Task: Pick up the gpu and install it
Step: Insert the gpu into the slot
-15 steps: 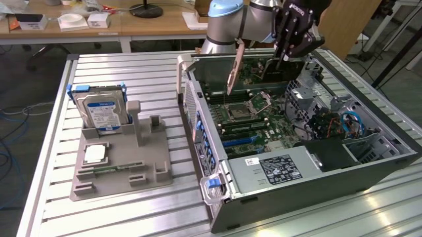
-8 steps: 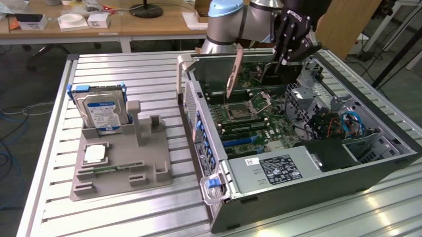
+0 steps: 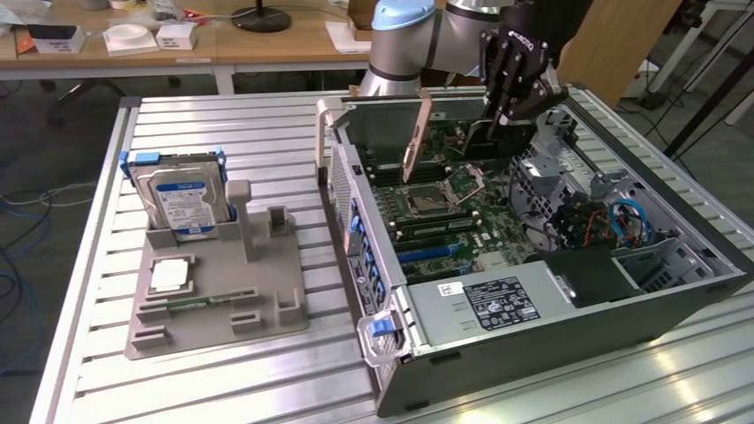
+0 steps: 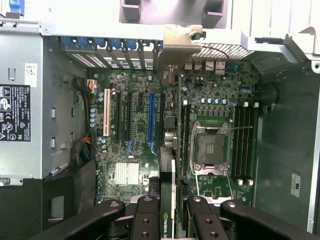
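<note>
The gpu (image 3: 471, 141) hangs upright on its edge inside the open computer case (image 3: 659, 291), over the green motherboard (image 3: 454, 225). Its metal end bracket (image 3: 414, 146) points toward the case's rear wall. My gripper (image 3: 504, 115) is shut on the card's upper edge. In the wrist view the gpu (image 4: 167, 165) appears edge-on as a thin black strip between the fingers (image 4: 145, 218). It stands beside the blue expansion slot (image 4: 151, 117), on the CPU socket (image 4: 208, 148) side. Whether it touches a slot I cannot tell.
On the exterior view's left, a grey holder (image 3: 218, 300) on the slatted table carries a silver hard drive (image 3: 183, 203), a processor chip (image 3: 171, 276) and a narrow memory stick (image 3: 189, 304). The power supply (image 3: 495, 305) fills the case's near end. Cables (image 3: 613, 221) lie in the drive bay.
</note>
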